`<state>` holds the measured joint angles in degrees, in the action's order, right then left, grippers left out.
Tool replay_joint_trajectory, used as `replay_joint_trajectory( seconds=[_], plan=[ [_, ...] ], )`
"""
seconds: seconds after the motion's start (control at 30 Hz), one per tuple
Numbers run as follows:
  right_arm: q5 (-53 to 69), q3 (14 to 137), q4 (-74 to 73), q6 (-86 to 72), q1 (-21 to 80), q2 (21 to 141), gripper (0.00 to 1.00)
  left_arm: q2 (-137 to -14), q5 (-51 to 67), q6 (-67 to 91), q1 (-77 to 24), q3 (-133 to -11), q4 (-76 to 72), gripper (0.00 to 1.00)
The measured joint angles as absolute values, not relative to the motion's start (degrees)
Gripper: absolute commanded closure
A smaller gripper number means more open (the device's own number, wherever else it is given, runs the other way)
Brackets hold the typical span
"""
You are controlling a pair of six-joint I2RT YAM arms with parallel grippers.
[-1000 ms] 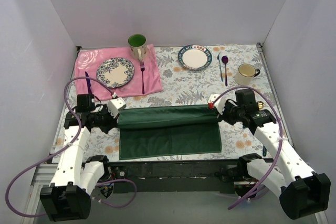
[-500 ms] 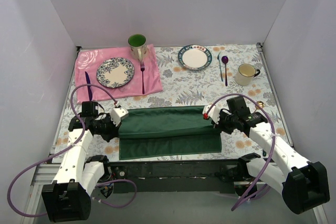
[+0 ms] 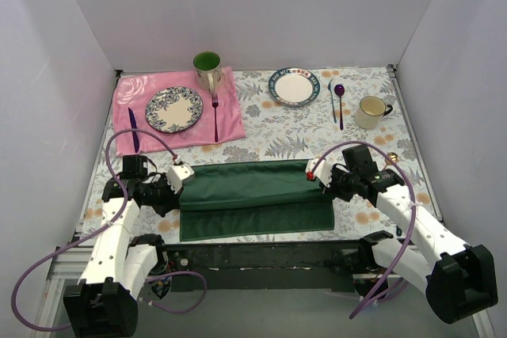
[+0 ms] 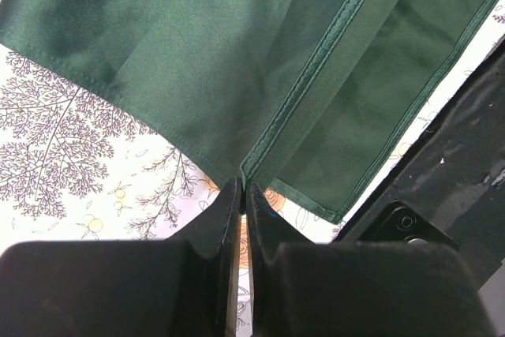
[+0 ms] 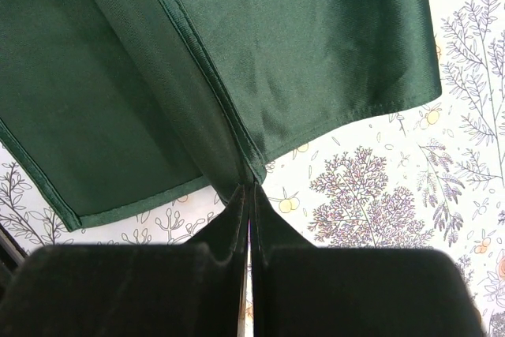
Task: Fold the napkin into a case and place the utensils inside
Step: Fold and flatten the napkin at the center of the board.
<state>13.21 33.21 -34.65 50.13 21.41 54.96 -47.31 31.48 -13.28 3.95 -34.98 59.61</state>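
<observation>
The dark green napkin [image 3: 253, 195] lies near the table's front edge, its far part folded over toward the front. My left gripper [image 3: 177, 190] is shut on the napkin's left fold corner, and the wrist view shows the hem pinched at the fingertips [image 4: 243, 187]. My right gripper [image 3: 321, 184] is shut on the right fold corner [image 5: 251, 187]. The cloth fills part of the left wrist view [image 4: 197, 53] and the right wrist view [image 5: 300, 53]. A small gold utensil head [image 3: 392, 157] shows beside the right arm; the rest of it is hidden.
A pink cloth [image 3: 230, 120] at back left carries a patterned plate [image 3: 173, 109], a pink fork [image 3: 215, 112] and a purple knife [image 3: 132, 128]; a green mug [image 3: 207, 67] stands behind. A small plate [image 3: 294, 87], purple spoon [image 3: 340, 100] and cream mug [image 3: 371, 112] sit at back right.
Both grippers have drawn the folded edge of the napkin toward the front, so the upper layer covers more of the lower one. Little has moved in the last half second.
</observation>
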Motion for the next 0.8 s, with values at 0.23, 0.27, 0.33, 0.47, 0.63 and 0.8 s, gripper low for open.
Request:
replay_joint_trajectory(
  seconds=[0.23,0.27,0.33,0.47,0.63,0.8],
  plan=[
    [13.0,33.2,-34.8,50.9,21.4,54.2,0.99,-47.5,32.0,-14.4,3.9,-35.1,60.5,1.00],
    [13.0,33.2,-34.9,51.0,21.4,54.1,0.99,-47.5,32.1,-14.8,3.9,-35.3,60.9,1.00],
    [13.0,33.2,-35.3,51.2,21.4,53.9,0.99,-47.4,32.2,-16.1,3.9,-36.0,61.9,1.00],
    [13.1,33.3,-36.5,51.5,21.5,53.5,0.99,-46.7,32.4,-19.8,3.9,-38.0,64.8,1.00],
    [13.6,33.3,-37.9,52.5,21.5,52.4,0.99,-44.8,32.4,-24.5,3.9,-39.9,69.1,0.95],
    [13.9,33.3,-39.0,52.7,21.5,52.4,0.99,-44.9,32.5,-28.4,3.9,-42.2,73.0,0.91]
  ],
)
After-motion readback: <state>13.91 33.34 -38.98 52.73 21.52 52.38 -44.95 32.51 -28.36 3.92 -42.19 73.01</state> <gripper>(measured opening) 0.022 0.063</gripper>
